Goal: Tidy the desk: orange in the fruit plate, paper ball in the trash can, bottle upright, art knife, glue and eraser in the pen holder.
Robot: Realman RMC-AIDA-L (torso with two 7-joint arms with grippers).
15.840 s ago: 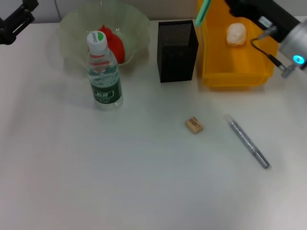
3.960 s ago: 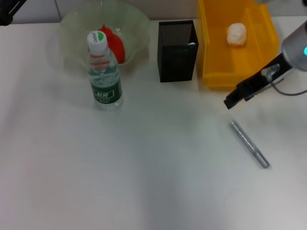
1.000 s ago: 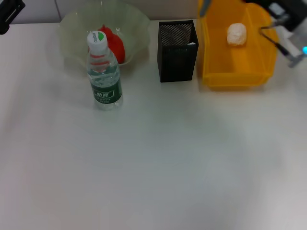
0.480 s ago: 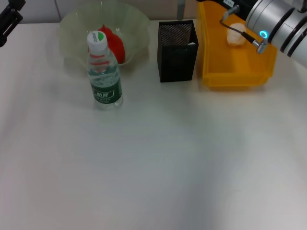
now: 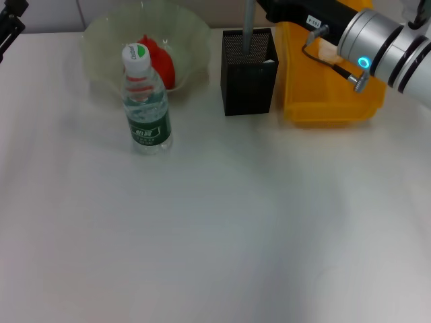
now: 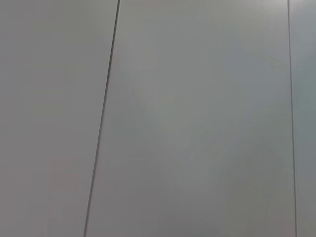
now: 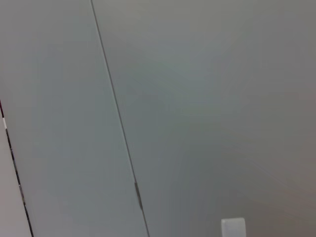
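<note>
White bench (image 5: 215,235); black mesh pen holder (image 5: 249,70); bright yellow trash can (image 5: 330,87); pale green translucent fruit plate (image 5: 108,40) holding a red-orange orange (image 5: 160,59); clear bottle (image 5: 145,101), dark green label.

My right arm (image 5: 377,40) reaches in from the far right corner, its silver wrist lit by a small blue light, the black forearm stretched toward the back edge. My right tool is cut off at the top edge. My left arm (image 5: 10,20) sits parked at the far left corner.
</note>
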